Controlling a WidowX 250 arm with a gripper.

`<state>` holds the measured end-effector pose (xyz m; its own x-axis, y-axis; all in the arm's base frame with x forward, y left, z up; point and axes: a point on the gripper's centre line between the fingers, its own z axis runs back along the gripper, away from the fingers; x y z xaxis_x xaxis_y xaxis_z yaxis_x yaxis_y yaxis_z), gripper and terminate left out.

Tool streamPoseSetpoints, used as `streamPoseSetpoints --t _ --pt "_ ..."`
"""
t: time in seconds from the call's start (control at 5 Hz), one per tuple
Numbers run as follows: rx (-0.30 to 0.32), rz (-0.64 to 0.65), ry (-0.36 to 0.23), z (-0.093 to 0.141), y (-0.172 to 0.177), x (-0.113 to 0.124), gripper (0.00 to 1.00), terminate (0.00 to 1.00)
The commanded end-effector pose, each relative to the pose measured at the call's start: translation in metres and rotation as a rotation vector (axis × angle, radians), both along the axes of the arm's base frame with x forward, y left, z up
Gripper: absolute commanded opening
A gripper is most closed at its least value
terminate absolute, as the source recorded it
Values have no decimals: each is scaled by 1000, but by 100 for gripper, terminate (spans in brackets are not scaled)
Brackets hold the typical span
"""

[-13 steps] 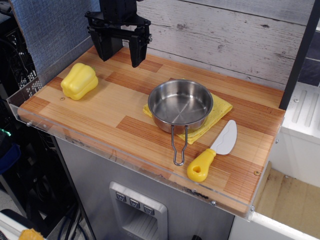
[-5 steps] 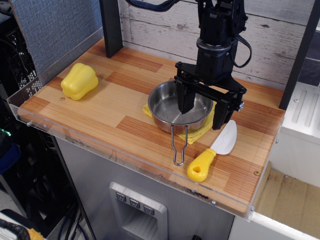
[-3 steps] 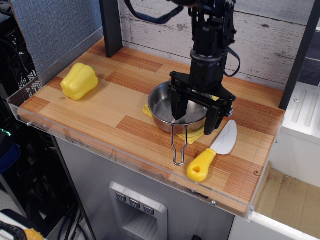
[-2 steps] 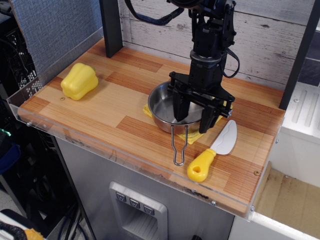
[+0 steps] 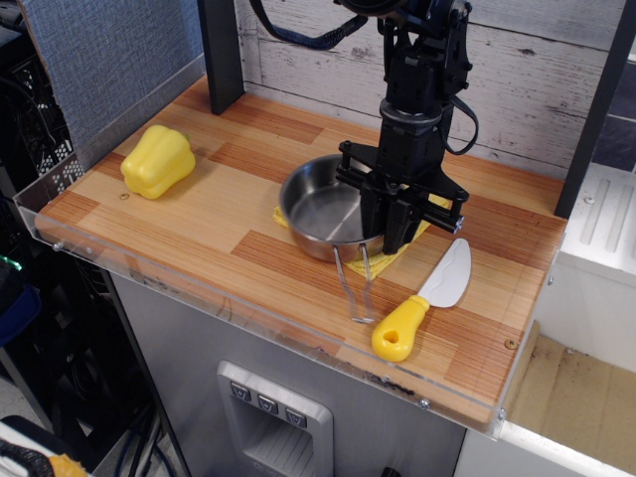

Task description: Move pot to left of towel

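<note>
Wooden counter [image 5: 229, 214], plank wall behind. Toy bell pepper [image 5: 157, 160] far left of towel, clear of the path. Pot [image 5: 323, 210] still mostly on the towel [image 5: 397, 246], at its left edge; more leftward travel needed. Gripper [image 5: 386, 227] clamped on pot's right rim. Yellow-handled knife [image 5: 417, 306] just right-front of towel.

Yellow toy pepper [image 5: 157, 160] at wooden counter's [image 5: 199, 214] left; yellow-handled knife [image 5: 422, 301] front right

Black arm reaching down from the upper frame, wrist held vertical with a cable looped beside it. Tool [image 5: 385, 227] pointed straight down, its two fingers [image 5: 372, 218] drawn close together, clamped on the right rim of the pot [image 5: 320, 207].
</note>
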<state>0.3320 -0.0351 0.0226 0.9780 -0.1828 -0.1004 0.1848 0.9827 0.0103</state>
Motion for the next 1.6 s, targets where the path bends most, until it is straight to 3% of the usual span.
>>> streamPoseSetpoints --t 0.0,0.2,0.4,0.6,1.0,1.4 --pt "-3 -57 -55 24 -6 -3 0 0" --pt "-13 -76 -65 38 -4 -7 0 0" --pt "0 -10 -142 77 22 -13 0 0" --pt "-11 97 -178 102 68 -11 0 0" --pt "22 205 -62 75 123 26 0 0" --pt "22 135 -79 66 109 45 0 0"
